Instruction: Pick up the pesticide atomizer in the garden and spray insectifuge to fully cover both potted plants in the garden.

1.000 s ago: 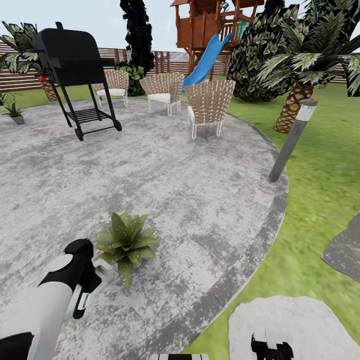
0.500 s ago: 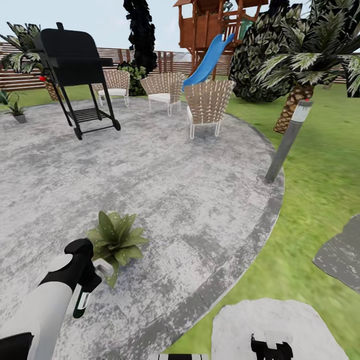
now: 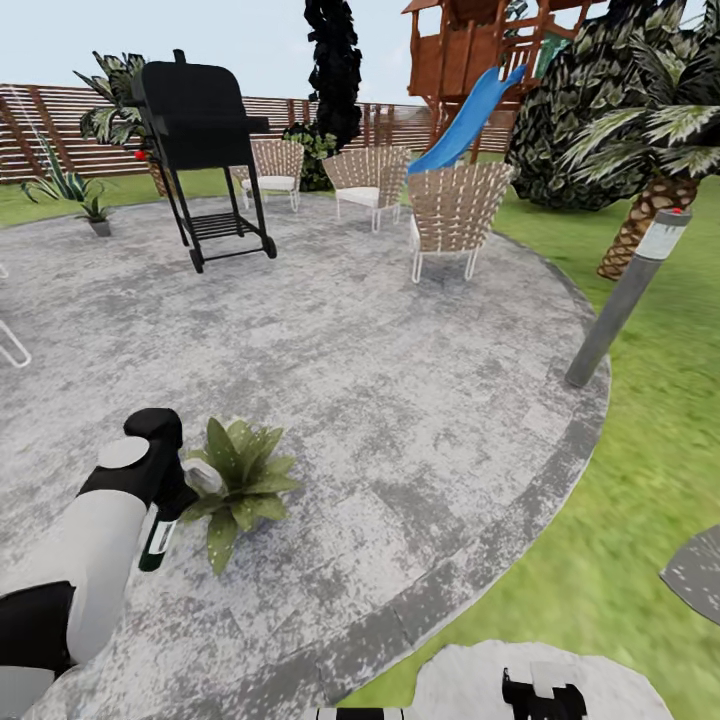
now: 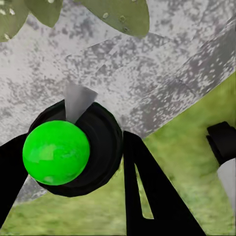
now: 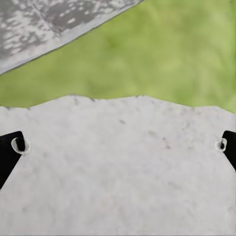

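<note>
While the left gripper sat at about 8 o'clock in the head view, it was clamped around the pesticide atomizer, dark bottle hanging below the fingers and the pale nozzle head pointing toward 3 o'clock, touching or just short of the leaves, could not tell which. Nearest potted plant stood on the grey patio right beside that nozzle, leaves dotted with whitish insectifuge specks. Left wrist view had the atomizer between the black fingers, a bright green round cap facing the camera, with speckled leaves just beyond it over the paving. A second small potted plant sat far off at 10 o'clock near the patio edge, next to a spiky striped plant. Black grill at 11 o'clock, three wicker chairs around 12 to 1, blue slide and wooden playhouse behind them, slat fence along the back. Grey bollard lamp at 3 o'clock on the lawn edge, palm behind it. Right gripper hung with fingers spread wide apart, nothing between them, over a pale stepping stone with lawn past it; its tips showed at 5 o'clock in the head view.
</note>
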`<state>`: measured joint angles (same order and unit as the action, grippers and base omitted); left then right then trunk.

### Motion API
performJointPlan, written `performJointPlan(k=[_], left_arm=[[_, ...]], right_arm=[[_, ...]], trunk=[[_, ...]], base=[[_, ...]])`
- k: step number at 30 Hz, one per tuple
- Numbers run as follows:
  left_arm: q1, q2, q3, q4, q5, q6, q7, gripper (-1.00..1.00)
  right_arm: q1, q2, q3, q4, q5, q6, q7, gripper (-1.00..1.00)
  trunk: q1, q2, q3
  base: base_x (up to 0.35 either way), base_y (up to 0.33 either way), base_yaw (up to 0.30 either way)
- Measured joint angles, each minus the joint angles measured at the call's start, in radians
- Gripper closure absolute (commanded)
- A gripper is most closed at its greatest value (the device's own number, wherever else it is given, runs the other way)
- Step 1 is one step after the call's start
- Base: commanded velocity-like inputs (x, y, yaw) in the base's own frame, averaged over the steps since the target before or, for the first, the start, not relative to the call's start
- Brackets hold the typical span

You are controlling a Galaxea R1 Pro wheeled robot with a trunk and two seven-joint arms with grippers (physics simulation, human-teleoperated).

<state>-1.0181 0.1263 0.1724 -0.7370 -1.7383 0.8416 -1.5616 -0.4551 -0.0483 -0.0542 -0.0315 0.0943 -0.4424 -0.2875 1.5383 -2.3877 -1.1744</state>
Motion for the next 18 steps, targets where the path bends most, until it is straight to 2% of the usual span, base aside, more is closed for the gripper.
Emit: performJointPlan(k=[3,5,13,15,18], left_arm=[[-0.012,0.0,0.0,0.0,-0.085,-0.003,0.0,1.0],[-0.026,0.001,0.0,0.0,-0.108,-0.005,0.0,1.0],[-0.038,-0.003,-0.003,0.014,-0.119,-0.071,0.0,1.0],[-0.029,-0.006,-0.006,0.016,-0.119,-0.081,0.0,1.0],[-0.022,-0.008,-0.006,0.016,-0.119,-0.144,-0.001,1.0]], right_arm=[[0.0,-0.001,0.0,0.001,0.001,0.001,0.0,-1.0],[0.0,-0.002,0.0,0.001,0.001,0.001,0.001,-1.0],[0.0,-0.001,0.0,0.0,0.0,0.001,0.0,-1.0],[0.0,0.0,0.0,0.0,0.0,0.001,0.0,-1.0],[0.0,0.001,0.0,0.0,0.0,0.0,0.0,-1.0]], trunk=[[0.0,0.0,0.0],[0.0,0.0,0.0],[0.0,0.0,0.0],[0.0,0.0,0.0],[0.001,0.0,0.0]], base=[[0.322,-0.018,0.018],[0.332,-0.004,0.004],[0.325,0.0,0.0],[0.106,0.0,0.093],[0.015,0.0,0.246]])
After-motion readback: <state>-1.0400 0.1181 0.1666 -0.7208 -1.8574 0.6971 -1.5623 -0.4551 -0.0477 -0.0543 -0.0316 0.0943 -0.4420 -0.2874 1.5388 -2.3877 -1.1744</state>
